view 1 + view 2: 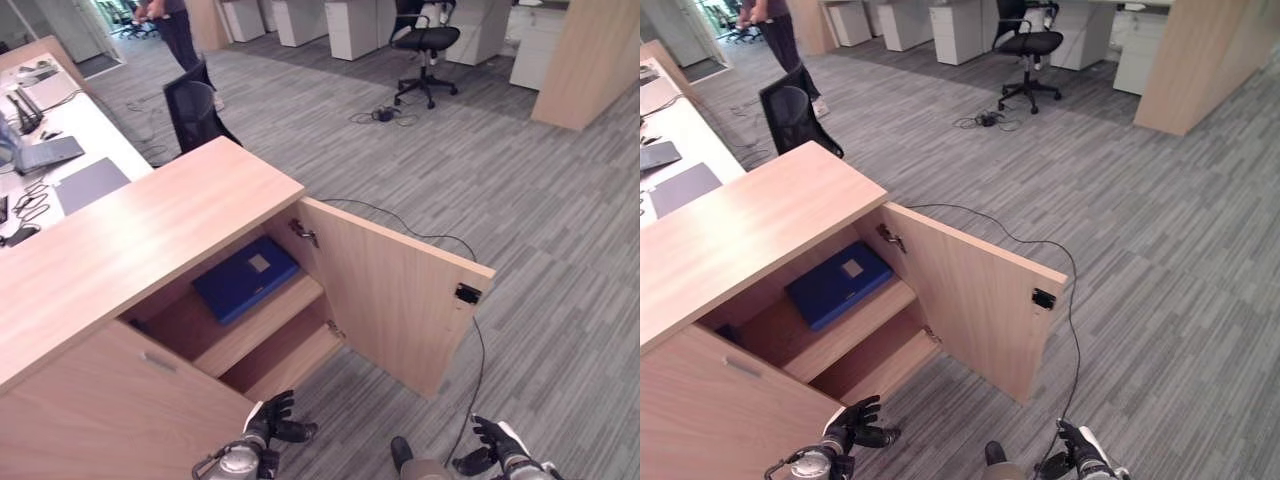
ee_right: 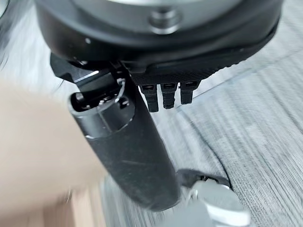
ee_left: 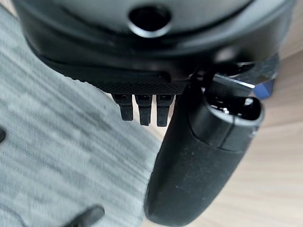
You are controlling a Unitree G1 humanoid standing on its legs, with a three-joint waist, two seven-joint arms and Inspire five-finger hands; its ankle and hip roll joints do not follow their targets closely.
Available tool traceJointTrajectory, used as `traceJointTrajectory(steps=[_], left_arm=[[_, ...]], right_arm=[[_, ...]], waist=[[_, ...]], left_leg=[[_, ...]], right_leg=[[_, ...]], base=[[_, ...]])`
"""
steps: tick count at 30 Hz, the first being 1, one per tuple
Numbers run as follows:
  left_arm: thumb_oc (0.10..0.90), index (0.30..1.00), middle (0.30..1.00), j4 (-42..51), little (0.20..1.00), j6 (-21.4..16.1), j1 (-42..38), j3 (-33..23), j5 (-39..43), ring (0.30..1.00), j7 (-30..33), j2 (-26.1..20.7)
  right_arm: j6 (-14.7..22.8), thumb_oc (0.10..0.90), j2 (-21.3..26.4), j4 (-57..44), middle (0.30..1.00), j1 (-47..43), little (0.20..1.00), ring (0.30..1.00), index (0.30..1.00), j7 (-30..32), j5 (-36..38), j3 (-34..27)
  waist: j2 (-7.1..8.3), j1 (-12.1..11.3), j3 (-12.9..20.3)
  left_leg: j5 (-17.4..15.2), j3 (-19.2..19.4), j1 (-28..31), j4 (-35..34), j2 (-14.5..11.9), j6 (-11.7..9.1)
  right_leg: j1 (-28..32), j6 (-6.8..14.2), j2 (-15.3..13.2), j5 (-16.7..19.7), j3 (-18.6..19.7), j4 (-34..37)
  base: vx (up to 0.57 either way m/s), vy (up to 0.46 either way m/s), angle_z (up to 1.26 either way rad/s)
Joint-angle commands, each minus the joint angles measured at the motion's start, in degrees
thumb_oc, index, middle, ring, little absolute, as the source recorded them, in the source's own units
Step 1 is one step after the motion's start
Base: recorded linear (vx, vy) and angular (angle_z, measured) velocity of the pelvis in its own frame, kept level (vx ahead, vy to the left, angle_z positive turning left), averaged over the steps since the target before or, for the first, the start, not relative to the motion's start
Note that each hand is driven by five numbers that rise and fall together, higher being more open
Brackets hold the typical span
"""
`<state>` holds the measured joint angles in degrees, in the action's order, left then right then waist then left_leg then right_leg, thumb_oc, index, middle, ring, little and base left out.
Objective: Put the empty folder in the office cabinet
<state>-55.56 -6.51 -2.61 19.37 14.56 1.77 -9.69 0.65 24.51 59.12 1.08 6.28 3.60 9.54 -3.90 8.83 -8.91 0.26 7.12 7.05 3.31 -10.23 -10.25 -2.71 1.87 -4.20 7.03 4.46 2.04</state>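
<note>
The office cabinet [image 1: 150, 235] stands with its door [image 1: 385, 300] swung wide. Inside, the blue folder [image 1: 246, 278] lies flat on the upper shelf [image 1: 262, 322]; the lower compartment beneath looks bare, though part is shadowed. In front of the cabinet and below the door, the left hand [image 1: 270, 423] and right hand [image 1: 492, 443] hang with relaxed, spread fingers, holding nothing.
</note>
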Motion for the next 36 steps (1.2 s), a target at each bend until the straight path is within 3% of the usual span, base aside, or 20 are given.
traceJointTrajectory(steps=[1,6,18,28,36], left_arm=[[0.800,0.900,0.900,1.11,0.900,-3.32,-2.01,-0.31,-3.20,0.900,0.25,-2.96],[0.800,0.900,0.900,-5.81,0.900,-2.73,-1.16,0.96,-8.61,0.900,0.11,-3.38],[0.800,0.900,0.900,-12.97,0.900,-1.01,0.35,0.64,-13.09,0.900,0.54,-4.97],[0.800,0.900,0.900,-14.49,0.900,-0.15,1.78,-0.45,-12.74,0.900,1.41,-5.07],[0.800,0.900,0.900,-15.26,0.900,0.32,2.30,-2.42,-13.09,0.900,2.59,-5.49]], right_arm=[[3.94,0.800,2.83,-1.77,0.900,-5.76,0.900,0.900,0.900,2.23,2.45,0.29],[5.48,0.800,7.55,1.55,0.900,-15.14,0.900,0.900,0.900,4.17,8.87,-3.59],[7.05,0.800,13.04,-0.87,0.900,-32.04,0.900,0.900,0.900,4.97,11.09,0.58],[7.59,0.800,8.01,-11.62,0.900,-37.38,0.900,0.900,0.900,4.26,11.37,5.59],[7.68,0.800,3.46,-21.78,0.900,-32.84,0.900,0.900,0.900,1.81,9.02,9.31]], waist=[[1.27,-1.17,0.39],[0.87,-2.08,2.64],[2.77,-6.05,4.53],[3.92,-8.26,5.02],[4.41,-9.21,5.09]], left_leg=[[-0.81,-1.30,-4.18,0.60,1.11,2.23],[-1.30,-0.96,-0.28,-5.51,2.42,2.95],[-1.92,0.74,2.03,-7.63,3.07,4.07],[-2.14,-1.48,1.36,-7.55,3.55,4.51],[-2.04,-2.95,0.79,-7.85,3.73,4.54]], right_leg=[[9.32,4.03,-0.48,-13.53,0.11,-0.34],[9.49,4.88,-0.49,-12.17,1.07,0.96],[10.56,5.96,-1.10,-11.40,0.48,1.94],[10.97,6.28,-2.02,-11.99,-1.40,1.10],[11.04,6.33,-2.59,-12.16,-2.85,1.09]], base=[[0.04,-0.006,-0.15],[0.09,0.027,-0.53],[0.03,0.032,0.00],[0.01,0.034,0.07],[0.01,0.021,0.04]])
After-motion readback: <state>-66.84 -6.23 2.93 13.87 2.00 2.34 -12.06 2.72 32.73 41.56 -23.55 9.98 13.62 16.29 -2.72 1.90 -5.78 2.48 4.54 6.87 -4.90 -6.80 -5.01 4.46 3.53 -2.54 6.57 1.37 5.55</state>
